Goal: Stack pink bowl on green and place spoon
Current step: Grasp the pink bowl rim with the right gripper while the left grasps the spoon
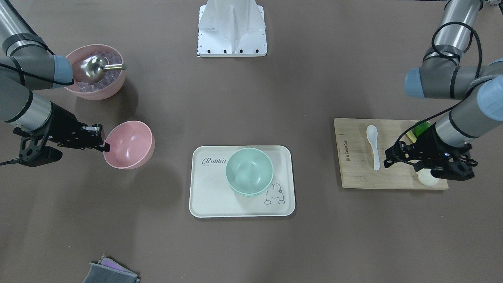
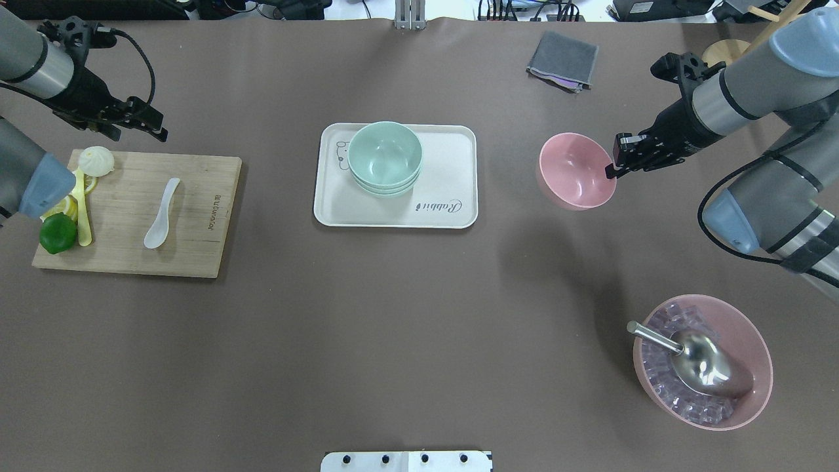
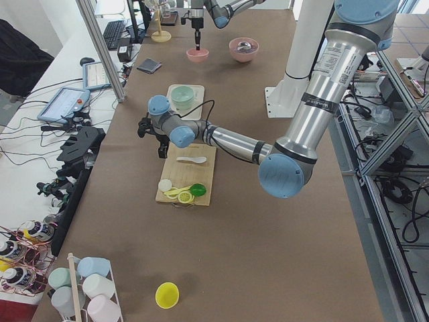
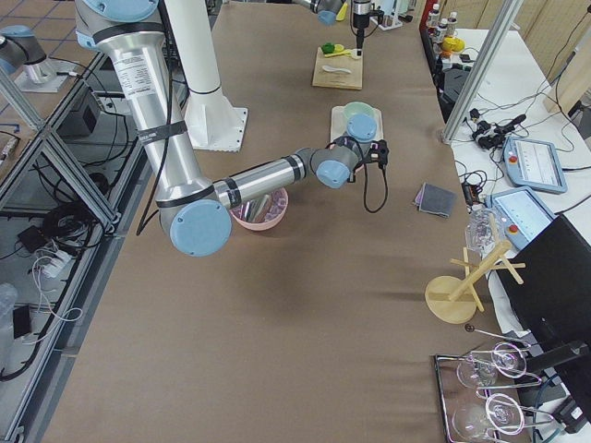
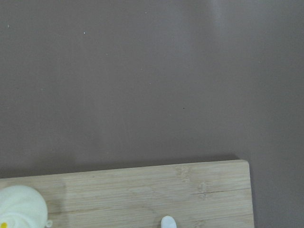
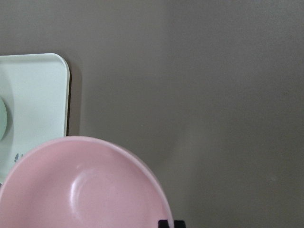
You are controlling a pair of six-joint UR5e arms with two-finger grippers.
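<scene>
The pink bowl (image 2: 575,172) hangs tilted well above the table, right of the tray; it fills the bottom of the right wrist view (image 6: 85,190). My right gripper (image 2: 613,170) is shut on its rim, as the front view (image 1: 105,147) also shows. A stack of green bowls (image 2: 385,156) stands on the white tray (image 2: 452,196). The white spoon (image 2: 162,214) lies on the wooden cutting board (image 2: 196,249). My left gripper (image 2: 156,130) hovers over the board's far edge, open and empty, beyond the spoon.
A bun (image 2: 96,160), a lime (image 2: 58,233) and lemon slices sit at the board's left end. A larger pink bowl of ice cubes (image 2: 701,360) with a metal scoop stands near right. A grey cloth (image 2: 562,60) lies at the far side.
</scene>
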